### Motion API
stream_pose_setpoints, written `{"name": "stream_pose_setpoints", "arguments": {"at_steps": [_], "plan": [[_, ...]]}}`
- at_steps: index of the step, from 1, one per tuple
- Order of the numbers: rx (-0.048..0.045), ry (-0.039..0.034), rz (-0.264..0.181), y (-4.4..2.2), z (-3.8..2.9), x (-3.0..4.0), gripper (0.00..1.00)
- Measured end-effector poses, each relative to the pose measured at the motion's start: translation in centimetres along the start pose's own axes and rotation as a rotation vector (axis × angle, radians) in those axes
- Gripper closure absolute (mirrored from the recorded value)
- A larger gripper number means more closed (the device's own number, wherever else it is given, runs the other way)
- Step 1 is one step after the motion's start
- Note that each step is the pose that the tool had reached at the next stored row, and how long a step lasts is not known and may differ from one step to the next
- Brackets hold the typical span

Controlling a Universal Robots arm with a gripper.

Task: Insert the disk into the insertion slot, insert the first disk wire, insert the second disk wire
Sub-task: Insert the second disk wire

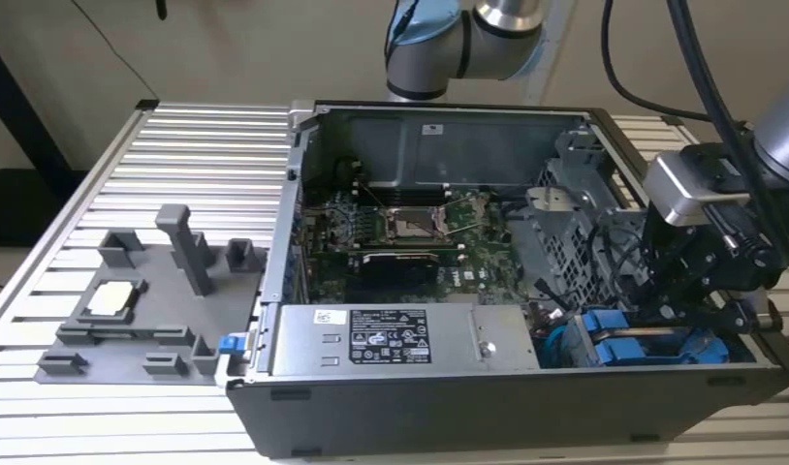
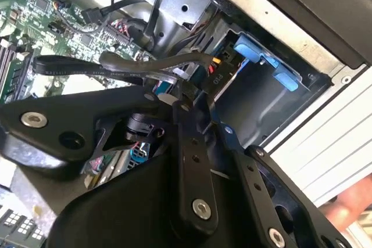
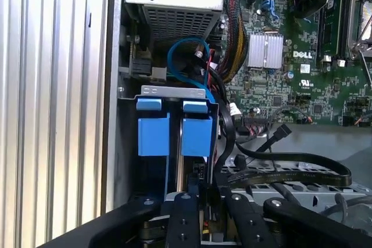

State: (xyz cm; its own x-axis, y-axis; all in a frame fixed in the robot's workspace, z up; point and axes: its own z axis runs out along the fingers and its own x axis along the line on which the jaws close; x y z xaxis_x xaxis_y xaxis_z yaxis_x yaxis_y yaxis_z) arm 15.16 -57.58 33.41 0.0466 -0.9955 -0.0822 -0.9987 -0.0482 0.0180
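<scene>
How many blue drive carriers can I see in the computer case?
2. Both stand side by side in the drive bay at the case's corner: one carrier nearer the case wall, the other carrier nearer the motherboard. More may be hidden behind the claw.

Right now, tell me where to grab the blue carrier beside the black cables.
Probably pinch the blue carrier by its handle tabs, coming straight in through the case's open side: they face that way, while its body sits sunk in the bay.
</scene>
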Motion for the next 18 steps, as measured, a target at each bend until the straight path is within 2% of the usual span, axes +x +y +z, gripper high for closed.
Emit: {"name": "stream_pose_setpoints", "arguments": {"at_steps": [2,6,11,13,14,18], "plan": [[-0.0003,-0.0015,0.0,0.02,-0.48,-0.03,0.76],[-0.0011,-0.0032,0.0,0.04,-1.83,-0.14,0.76],[-0.0018,-0.0039,0.0,0.08,-3.96,-0.32,0.76],[-0.0018,-0.004,0.0,0.09,-4.58,-0.37,0.76],[-0.002,-0.0039,0.0,0.1,-4.76,-0.38,0.76],[-0.002,-0.0042,0.0,0.1,-4.8,-0.38,0.76]]}}
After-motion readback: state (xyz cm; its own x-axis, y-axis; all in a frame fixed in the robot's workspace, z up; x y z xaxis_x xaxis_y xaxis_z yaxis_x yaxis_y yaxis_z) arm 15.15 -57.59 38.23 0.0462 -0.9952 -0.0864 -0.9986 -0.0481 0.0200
